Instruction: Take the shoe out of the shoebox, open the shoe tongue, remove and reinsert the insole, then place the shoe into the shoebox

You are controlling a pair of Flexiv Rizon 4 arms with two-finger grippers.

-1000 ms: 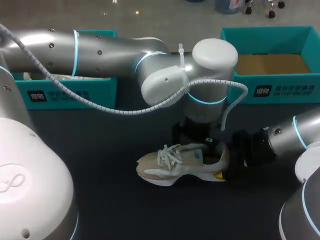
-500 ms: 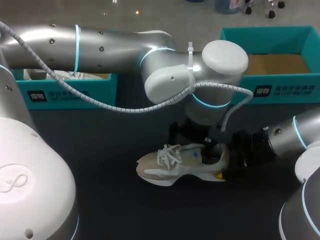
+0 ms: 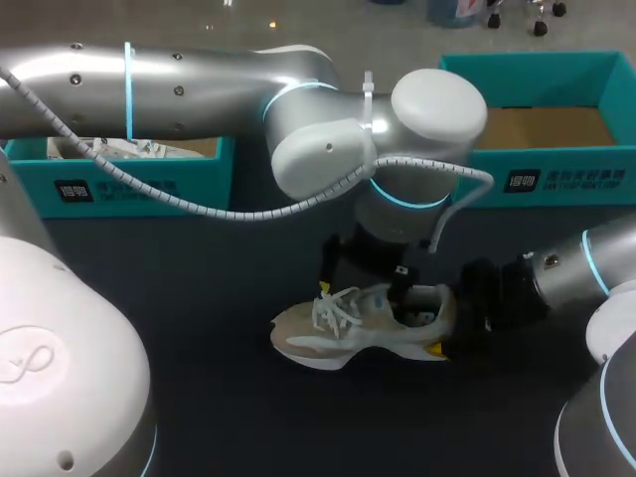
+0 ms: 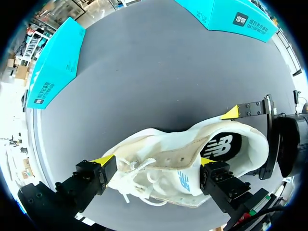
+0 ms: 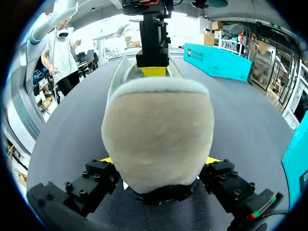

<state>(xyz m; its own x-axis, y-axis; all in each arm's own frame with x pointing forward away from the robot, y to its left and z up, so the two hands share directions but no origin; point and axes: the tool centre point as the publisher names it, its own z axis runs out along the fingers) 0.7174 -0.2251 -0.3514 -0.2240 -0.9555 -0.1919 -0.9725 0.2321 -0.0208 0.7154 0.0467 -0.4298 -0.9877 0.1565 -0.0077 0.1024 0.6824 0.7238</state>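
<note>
A beige and white sneaker (image 3: 338, 333) stands on its sole on the dark table, toe towards the left. My right gripper (image 3: 443, 324) is shut on its heel, and the right wrist view shows the heel (image 5: 159, 134) filling the space between both fingers. My left arm reaches in from the left past the middle. Its gripper (image 4: 155, 161) stands open over the laces and tongue, with the shoe (image 4: 163, 144) between the fingers. The dark insole (image 4: 222, 147) shows inside the shoe's opening.
A teal shoebox (image 3: 129, 184) at the back left holds another shoe. A second teal shoebox (image 3: 556, 179), at the back right, shows a bare cardboard floor. The left arm's elbow (image 3: 328, 149) hangs over the middle of the table.
The left wrist has turned and shifted slightly left over the shoe, so that its fingers now straddle the laces. The right gripper and the shoe have not moved.
</note>
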